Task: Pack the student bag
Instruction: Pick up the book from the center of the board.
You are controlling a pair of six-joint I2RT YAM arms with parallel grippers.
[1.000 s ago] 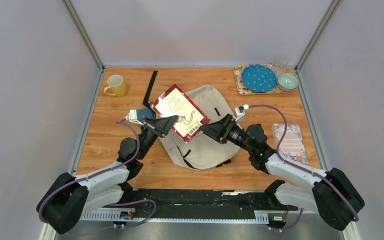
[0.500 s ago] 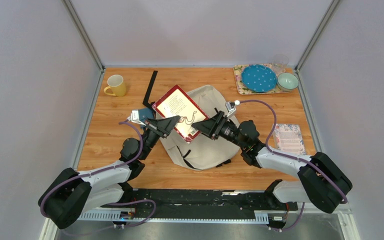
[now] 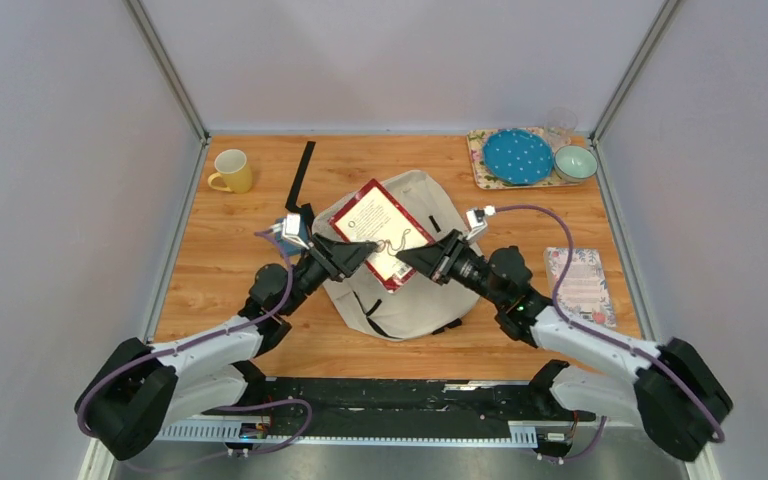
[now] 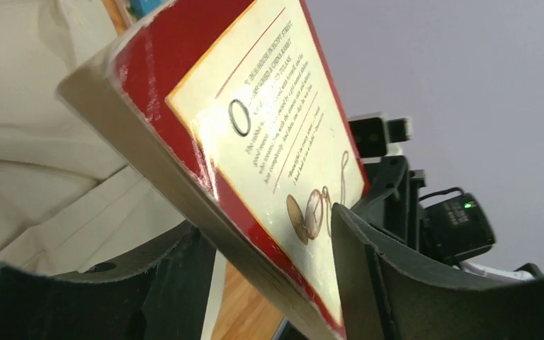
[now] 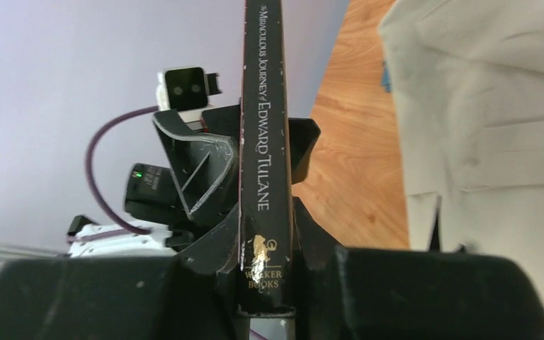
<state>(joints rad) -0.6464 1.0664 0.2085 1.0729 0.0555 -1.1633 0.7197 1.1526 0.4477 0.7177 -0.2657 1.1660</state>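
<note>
Black right pincer (image 3: 404, 256) is pinching a red-bordered cream paperback book (image 3: 380, 218); opposite, the left pincer (image 3: 364, 249) is gaping around its other edge. Beneath both, the cream fabric student bag (image 3: 410, 300) is lying on the wooden desk (image 3: 220, 270).

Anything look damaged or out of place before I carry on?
The book is worn: white scuffs along the red cover's edge in the left wrist view, and the foot of its spine looks chipped in the right wrist view. It hangs tilted over the student bag, the right end effector shut on it.
</note>
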